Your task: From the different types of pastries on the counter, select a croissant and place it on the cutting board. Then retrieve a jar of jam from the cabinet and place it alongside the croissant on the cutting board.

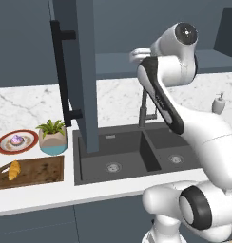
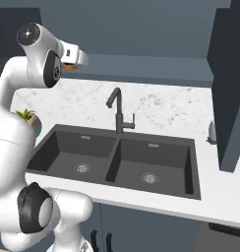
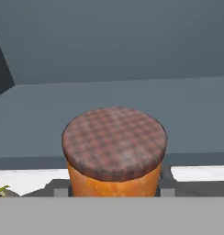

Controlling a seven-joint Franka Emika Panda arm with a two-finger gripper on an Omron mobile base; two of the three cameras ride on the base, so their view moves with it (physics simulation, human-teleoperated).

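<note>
Jam jar (image 3: 114, 153) sits directly in front of my hand camera, its orange-brown body topped by a brown checked lid, rising between my two dark fingertips at the bottom of that view. My end effector (image 3: 114, 188) is closed on the jar, one finger (image 3: 61, 189) showing at each side of it, pressed against the body. In the right base view a sliver of orange (image 2: 69, 65) shows at my wrist, held high above the table (image 2: 156, 106), in front of the blue-grey wall.

Croissant (image 1: 14, 170) lies on the cutting board (image 1: 39, 171), toward the board's left end. The board rests flat on the white marble table, just left of the dark double sink (image 1: 132, 154). Behind the board stands a potted plant (image 1: 53, 136), and beside the plant a red-rimmed plate (image 1: 16, 141) carrying the purple-frosted pastry (image 1: 16, 139).

Cabinet door (image 1: 82, 71) stands open, swung out over the sink's left basin, its long black bar handle (image 1: 62, 71) facing left. A dark faucet (image 2: 118, 114) rises behind the sink divider. A soap dispenser (image 1: 218, 103) stands on the table at the right.
</note>
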